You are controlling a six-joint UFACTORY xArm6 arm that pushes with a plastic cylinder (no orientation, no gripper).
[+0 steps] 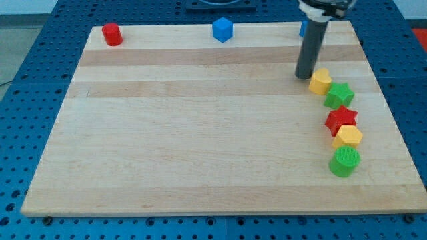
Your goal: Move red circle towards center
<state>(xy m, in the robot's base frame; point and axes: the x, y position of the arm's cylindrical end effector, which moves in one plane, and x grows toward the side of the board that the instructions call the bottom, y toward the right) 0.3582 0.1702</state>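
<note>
The red circle (111, 34), a short upright red cylinder, stands at the board's (200, 133) 10 o'clock corner. A blue cube (223, 29) sits at 12 o'clock. My tip (305, 76), a bare rod holding nothing, rests just beside a yellow block (320, 81) at 2 o'clock.

On your counter (200, 147): blue cube (222, 29) at its top edge. Near its right edge, a chain running downward: yellow block (320, 81), green star (339, 95), red star (341, 119), yellow hexagon (347, 137), green cylinder (345, 161).
</note>
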